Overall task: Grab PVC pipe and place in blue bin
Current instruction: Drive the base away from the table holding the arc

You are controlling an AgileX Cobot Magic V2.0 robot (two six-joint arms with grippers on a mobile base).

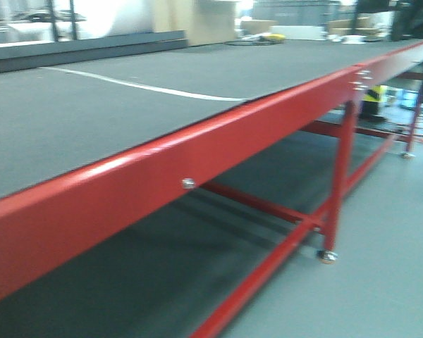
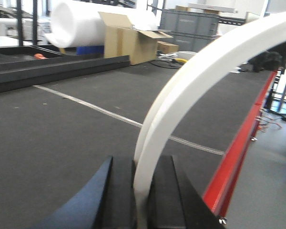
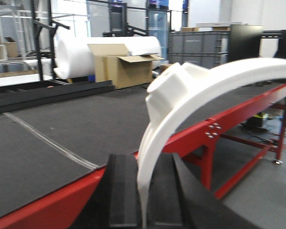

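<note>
The PVC pipe and the blue bin are out of view in all three views. In the left wrist view, my left gripper (image 2: 142, 164) is shut on a flat white curved strip (image 2: 190, 71) that arcs up and to the right over the dark table mat (image 2: 62, 124). In the right wrist view, my right gripper (image 3: 148, 162) is shut on a similar white curved strip (image 3: 214, 88), which carries a blocky white boss (image 3: 174, 88) partway up. That gripper hangs over the table's red front rail (image 3: 52, 202). Neither gripper shows in the front view.
A long table with a dark mat (image 1: 127, 105) and a red frame (image 1: 197, 162) runs off to the right, with a pale seam line (image 1: 148, 88) across it. Behind it are a cardboard box (image 2: 128, 40), a white foam roll (image 2: 76, 24) and grey crates (image 2: 190, 24). Grey floor (image 1: 381, 246) lies right of the table.
</note>
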